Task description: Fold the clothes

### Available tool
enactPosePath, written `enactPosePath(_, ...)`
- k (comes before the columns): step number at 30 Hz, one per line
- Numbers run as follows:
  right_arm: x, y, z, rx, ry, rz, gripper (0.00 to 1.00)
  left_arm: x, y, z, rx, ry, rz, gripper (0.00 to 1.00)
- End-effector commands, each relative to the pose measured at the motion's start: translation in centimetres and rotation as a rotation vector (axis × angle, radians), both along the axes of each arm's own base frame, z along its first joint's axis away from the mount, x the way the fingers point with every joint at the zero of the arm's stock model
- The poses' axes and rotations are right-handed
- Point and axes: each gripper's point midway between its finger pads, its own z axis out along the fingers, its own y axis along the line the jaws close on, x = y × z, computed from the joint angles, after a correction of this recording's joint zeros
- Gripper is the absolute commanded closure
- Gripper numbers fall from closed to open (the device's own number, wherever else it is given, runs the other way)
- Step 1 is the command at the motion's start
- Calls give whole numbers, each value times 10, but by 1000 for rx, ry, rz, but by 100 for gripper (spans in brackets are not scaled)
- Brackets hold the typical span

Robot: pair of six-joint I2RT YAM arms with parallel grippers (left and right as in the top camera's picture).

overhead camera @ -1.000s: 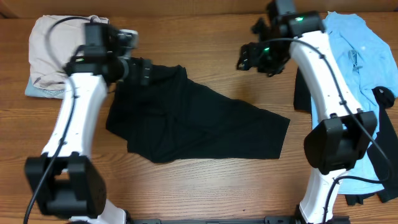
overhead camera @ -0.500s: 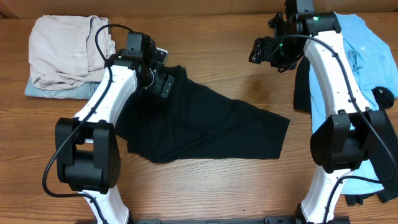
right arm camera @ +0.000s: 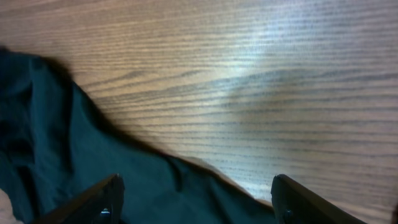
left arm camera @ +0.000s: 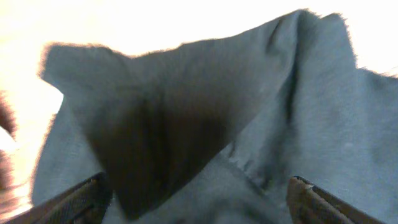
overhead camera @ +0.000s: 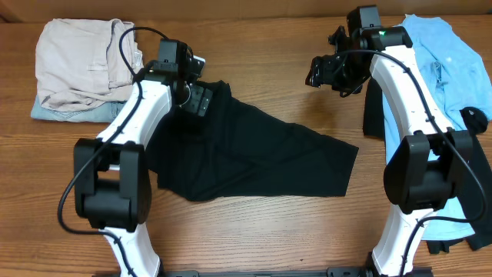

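A black garment [overhead camera: 246, 158] lies spread and crumpled across the middle of the table. My left gripper [overhead camera: 201, 101] is open just above its upper left corner; the left wrist view shows dark folded cloth [left arm camera: 205, 124] between the open fingers [left arm camera: 199, 199]. My right gripper [overhead camera: 317, 73] is open and empty, raised over bare wood above the garment's upper right side. The right wrist view shows the garment's edge [right arm camera: 93, 162] below the open fingers [right arm camera: 196, 199].
A folded beige garment [overhead camera: 81, 61] rests on a light blue one [overhead camera: 54, 114] at the back left. A light blue shirt [overhead camera: 438, 69] and dark clothes [overhead camera: 374, 111] lie piled at the right, under my right arm.
My left gripper lowered toward the black garment's upper left corner. My right gripper shifted slightly right and stayed raised and open.
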Motion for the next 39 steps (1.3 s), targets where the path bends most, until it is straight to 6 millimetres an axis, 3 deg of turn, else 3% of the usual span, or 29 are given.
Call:
enactPosePath(1, -1, -1, 6, -6, -19, -1, 21, 2, 1, -20, 19, 36, 6, 19)
enactPosePath(5, 1, -1, 7, -5, -27, -2, 21, 4, 1, -23, 10, 32, 27, 34)
enactPosePath(6, 3, -1, 7, -3, -34, -2, 21, 7, 1, -20, 8, 18, 27, 43)
enactPosePath(7, 5, 0, 8, -3, -41, -2, 21, 12, 0, -17, 5, -3, 27, 62)
enactPosePath(8, 5, 0, 8, -2, -45, -2, 21, 15, 0, -15, 3, -16, 27, 73)
enactPosePath(11, 6, 0, 8, -2, -48, -2, 22, 29, -2, 0, -13, -64, 47, 96)
enactPosePath(13, 6, 0, 8, -2, -46, -2, 25, 39, -4, 15, -31, -97, 72, 96)
enactPosePath(20, 2, -1, 7, -3, -27, -7, 36, 74, -9, 98, -90, -219, 132, 96)
enactPosePath(28, -8, -2, 22, 7, -18, -30, 40, 67, -9, 167, -114, -234, 159, 96)
enactPosePath(32, -19, -3, 40, 7, -28, -30, 40, 63, -8, 177, -112, -227, 159, 96)
enactPosePath(37, -26, -6, 48, 3, -23, -34, 38, 70, -9, 170, -115, -232, 157, 96)
enactPosePath(39, -24, -7, 48, 0, -32, -37, 35, 77, -14, 166, -133, -244, 148, 87)
